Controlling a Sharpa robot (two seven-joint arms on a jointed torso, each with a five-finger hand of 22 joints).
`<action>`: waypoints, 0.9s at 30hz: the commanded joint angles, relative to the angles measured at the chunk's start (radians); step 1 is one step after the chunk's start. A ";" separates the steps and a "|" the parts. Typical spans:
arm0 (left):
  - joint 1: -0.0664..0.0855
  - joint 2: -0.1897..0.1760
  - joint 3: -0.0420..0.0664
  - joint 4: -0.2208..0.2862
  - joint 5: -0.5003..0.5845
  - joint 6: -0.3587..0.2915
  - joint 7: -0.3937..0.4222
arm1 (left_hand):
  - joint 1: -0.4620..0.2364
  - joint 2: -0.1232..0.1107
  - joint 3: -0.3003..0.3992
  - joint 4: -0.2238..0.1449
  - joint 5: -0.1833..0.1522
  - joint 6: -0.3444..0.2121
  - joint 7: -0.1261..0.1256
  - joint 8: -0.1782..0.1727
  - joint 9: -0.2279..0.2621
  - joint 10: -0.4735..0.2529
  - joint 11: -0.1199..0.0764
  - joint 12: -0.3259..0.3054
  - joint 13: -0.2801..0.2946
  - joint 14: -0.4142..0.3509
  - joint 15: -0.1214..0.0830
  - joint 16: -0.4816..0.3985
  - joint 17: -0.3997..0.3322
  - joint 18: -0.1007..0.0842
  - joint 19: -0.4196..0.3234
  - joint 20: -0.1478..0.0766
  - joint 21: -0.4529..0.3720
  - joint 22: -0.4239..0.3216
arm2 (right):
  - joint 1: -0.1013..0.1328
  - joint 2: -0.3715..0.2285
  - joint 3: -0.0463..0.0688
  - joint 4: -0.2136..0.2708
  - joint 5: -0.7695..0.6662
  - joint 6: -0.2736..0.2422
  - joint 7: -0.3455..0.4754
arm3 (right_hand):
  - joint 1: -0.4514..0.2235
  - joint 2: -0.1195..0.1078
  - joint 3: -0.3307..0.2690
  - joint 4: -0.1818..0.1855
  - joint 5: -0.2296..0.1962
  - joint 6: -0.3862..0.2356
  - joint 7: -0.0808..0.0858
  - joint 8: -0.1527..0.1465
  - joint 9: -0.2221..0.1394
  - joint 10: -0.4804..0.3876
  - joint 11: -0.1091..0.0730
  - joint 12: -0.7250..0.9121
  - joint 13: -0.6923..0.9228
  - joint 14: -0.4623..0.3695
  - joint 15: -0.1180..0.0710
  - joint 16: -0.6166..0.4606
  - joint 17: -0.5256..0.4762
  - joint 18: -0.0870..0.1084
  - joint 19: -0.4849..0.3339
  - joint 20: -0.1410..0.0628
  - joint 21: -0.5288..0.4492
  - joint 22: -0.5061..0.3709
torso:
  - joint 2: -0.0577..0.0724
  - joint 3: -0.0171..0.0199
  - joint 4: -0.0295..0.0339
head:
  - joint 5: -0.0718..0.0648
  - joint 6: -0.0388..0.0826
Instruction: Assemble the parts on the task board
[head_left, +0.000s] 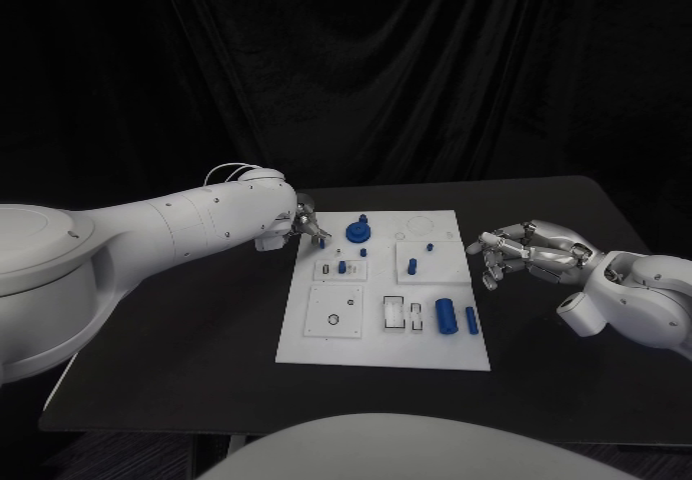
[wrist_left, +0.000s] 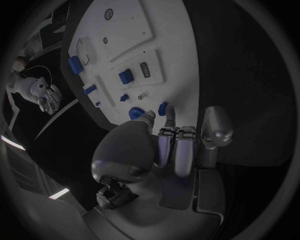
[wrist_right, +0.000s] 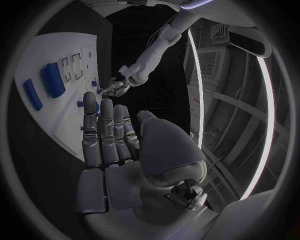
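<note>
Black table (head_left: 173, 350), white blue-studded task board (head_left: 387, 345)

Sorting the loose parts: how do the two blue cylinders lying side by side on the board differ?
The thick blue cylinder is wider and longer than the thin blue cylinder. The thick one lies farther from the task board's right edge; the thin one lies beside that edge. Both lie flat, parallel, untouched by either hand.

Dim scene, fisheye-warped wrist views
</note>
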 joint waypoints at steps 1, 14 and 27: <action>-0.003 0.004 0.001 -0.004 0.000 0.014 0.019 | 0.014 0.002 0.007 -0.013 0.023 0.001 -0.001 -0.007 -0.002 0.054 0.004 -0.006 0.228 0.106 0.008 -0.001 0.263 0.015 -0.004 0.000 -0.004 0.112 | -0.002 -0.001 0.001 0.001 0.000 0.024 -0.019 | -0.002 0.013 -0.004 0.004 -0.004 -0.006 -0.001 0.006 0.001 -0.002 0.001 0.005 0.001 0.006 0.002 0.005 -0.002 0.017 0.004 0.001 0.006 0.002 | 0.000 0.0005 -0.0003 | -0.001 0.000; -0.006 0.011 0.001 -0.011 0.000 0.001 0.048 | 0.047 0.007 0.083 -0.059 0.109 0.005 -0.007 -0.014 -0.005 0.050 -0.002 -0.010 0.226 0.106 0.003 -0.001 0.263 0.016 -0.006 -0.004 -0.013 0.118 | -0.002 -0.003 0.001 0.003 0.000 0.035 -0.029 | -0.002 0.014 -0.004 0.003 -0.004 -0.006 -0.001 0.006 0.001 -0.002 0.002 0.005 0.001 0.006 0.002 0.005 -0.002 0.017 0.004 0.001 0.006 0.002 | 0.001 0.0000 -0.0003 | 0.000 0.000; -0.007 0.006 0.001 -0.011 0.000 0.001 0.052 | 0.009 -0.051 0.273 -0.112 0.258 0.031 -0.017 0.012 0.031 0.054 -0.011 -0.005 0.229 0.106 -0.005 -0.001 0.263 0.014 0.003 -0.011 -0.012 0.131 | -0.002 -0.007 0.001 0.004 0.000 0.043 -0.044 | -0.001 0.015 -0.003 0.003 -0.003 -0.008 -0.001 0.007 0.001 -0.004 0.002 0.005 0.001 0.004 0.002 0.005 -0.003 0.017 0.003 0.001 0.006 0.002 | 0.000 -0.0002 0.0005 | 0.006 0.000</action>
